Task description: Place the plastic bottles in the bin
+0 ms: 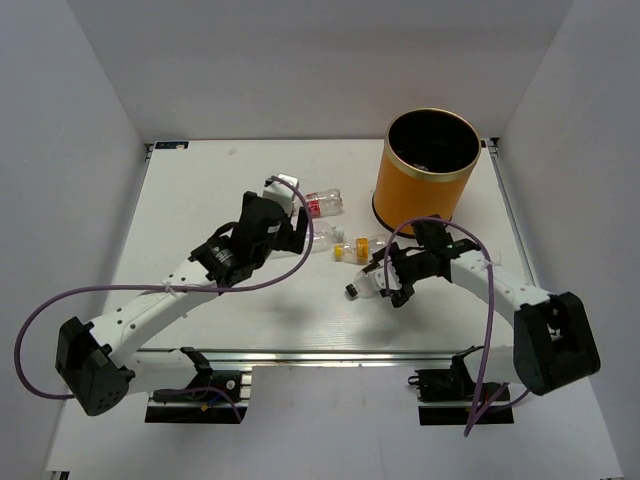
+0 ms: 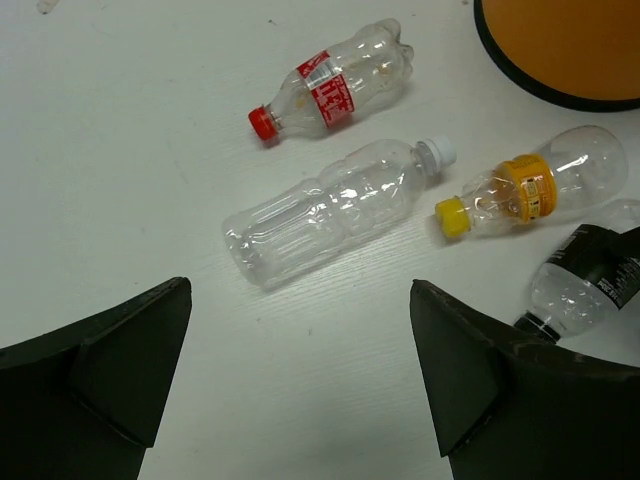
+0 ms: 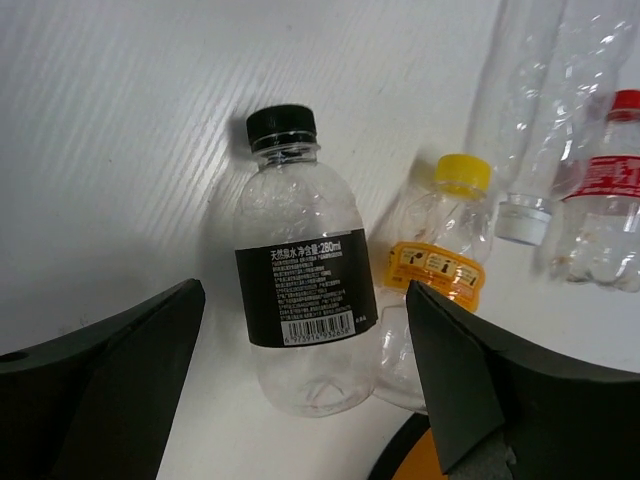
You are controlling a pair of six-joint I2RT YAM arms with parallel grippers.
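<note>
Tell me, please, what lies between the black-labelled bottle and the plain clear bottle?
The yellow-capped bottle lies between them, clearest in the right wrist view.

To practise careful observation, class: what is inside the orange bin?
The orange bin shows only a black inner wall; its bottom is too dark to tell whether anything lies there.
</note>
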